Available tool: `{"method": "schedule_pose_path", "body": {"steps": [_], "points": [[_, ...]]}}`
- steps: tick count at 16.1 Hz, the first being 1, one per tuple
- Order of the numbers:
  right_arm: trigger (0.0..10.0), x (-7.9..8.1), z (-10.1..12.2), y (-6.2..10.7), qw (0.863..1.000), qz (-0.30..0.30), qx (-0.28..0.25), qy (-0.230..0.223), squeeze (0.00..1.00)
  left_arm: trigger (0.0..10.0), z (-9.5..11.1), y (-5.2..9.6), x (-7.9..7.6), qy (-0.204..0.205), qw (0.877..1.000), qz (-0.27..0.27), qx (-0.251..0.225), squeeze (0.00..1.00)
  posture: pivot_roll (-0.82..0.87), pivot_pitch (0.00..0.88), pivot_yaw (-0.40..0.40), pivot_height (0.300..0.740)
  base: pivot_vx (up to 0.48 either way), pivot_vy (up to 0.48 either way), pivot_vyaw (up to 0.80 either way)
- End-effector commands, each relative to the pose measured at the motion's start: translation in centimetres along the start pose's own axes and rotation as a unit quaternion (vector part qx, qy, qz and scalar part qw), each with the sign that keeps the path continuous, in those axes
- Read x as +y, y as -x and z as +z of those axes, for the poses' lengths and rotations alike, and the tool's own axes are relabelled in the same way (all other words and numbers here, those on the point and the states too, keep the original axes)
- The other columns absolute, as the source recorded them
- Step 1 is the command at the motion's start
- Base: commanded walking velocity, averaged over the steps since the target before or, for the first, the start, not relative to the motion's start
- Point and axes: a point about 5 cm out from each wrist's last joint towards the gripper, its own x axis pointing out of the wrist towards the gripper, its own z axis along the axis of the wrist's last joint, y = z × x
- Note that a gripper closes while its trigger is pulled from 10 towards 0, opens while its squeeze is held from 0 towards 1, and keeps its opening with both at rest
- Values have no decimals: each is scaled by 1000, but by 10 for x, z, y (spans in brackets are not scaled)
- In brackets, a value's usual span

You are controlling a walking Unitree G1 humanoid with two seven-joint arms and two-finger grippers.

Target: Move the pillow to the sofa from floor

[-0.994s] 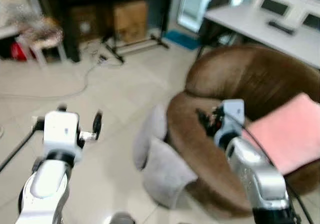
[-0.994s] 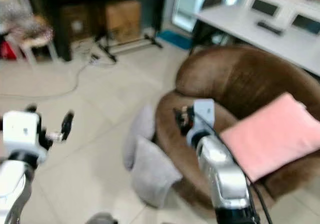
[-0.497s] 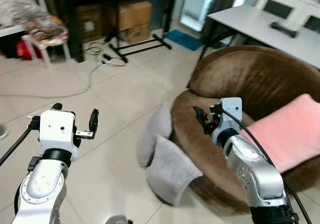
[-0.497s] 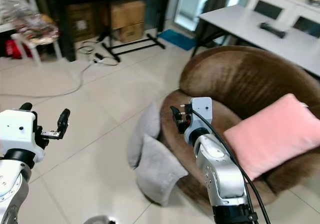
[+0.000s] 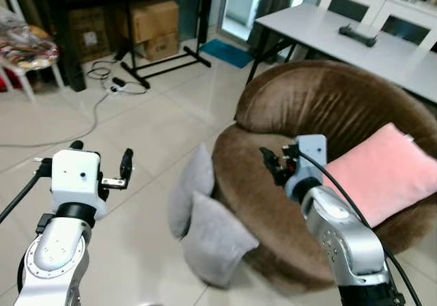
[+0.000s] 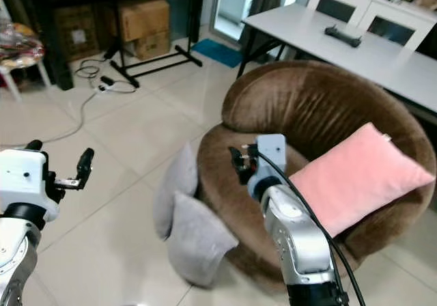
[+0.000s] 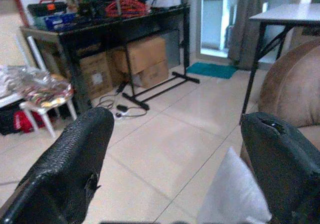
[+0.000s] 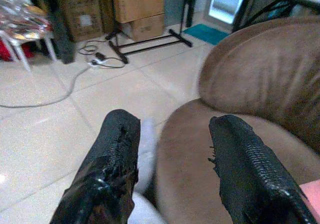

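Tiled living-room floor, round brown sofa, 2 grey pillows leaning at its base.

Left eye view: the grey pillows [image 5: 205, 227] rest on the pale tile floor [image 5: 130, 142] against the brown sofa [image 5: 321, 115], where a pink cushion [image 5: 382, 173] already lies; the left gripper [image 5: 99, 164] hovers over the tiles well apart from them, fingers spread and empty, while the right gripper [image 5: 272, 164] hangs over the sofa's seat. Right eye view: a white table [image 6: 355, 50] stands behind the sofa. Left wrist view: cardboard boxes [image 7: 142, 59] sit under a black rack [image 7: 125, 29]. Right wrist view: released black fingers [image 8: 117, 149] frame the sofa edge.
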Motion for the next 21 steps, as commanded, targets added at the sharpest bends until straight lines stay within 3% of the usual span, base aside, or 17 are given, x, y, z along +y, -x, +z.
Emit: {"method": "schedule_pose_path", "body": {"steps": [1,4,6,15,18,21], "points": [[10000,-8,6,2,1000,-13,-8,25,0,10000,-1,-1,-6,5,1000,-11,2,0,159,0,-114,740,274,0,0],[10000,-8,5,2,1000,-20,-4,24,0,10000,0,-1,-6,5,1000,-14,1,0,160,0,-114,740,270,0,606],[10000,-10,4,2,1000,-30,-5,3,0,10000,0,0,-7,6,1000,-16,1,0,160,0,-114,740,272,0,0],[10000,-17,9,0,999,-43,-12,6,0,10000,-1,-3,-12,6,1000,-27,1,0,137,0,-121,740,270,0,0],[10000,-22,14,1,998,-54,-23,11,0,10000,-3,-5,-13,-6,1000,-11,-6,0,124,0,-122,740,0,0,0],[10000,-27,16,4,997,-70,-33,0,0,10000,-2,-5,-13,-11,1000,-9,-10,0,115,0,-119,710,0,0,0]]}}
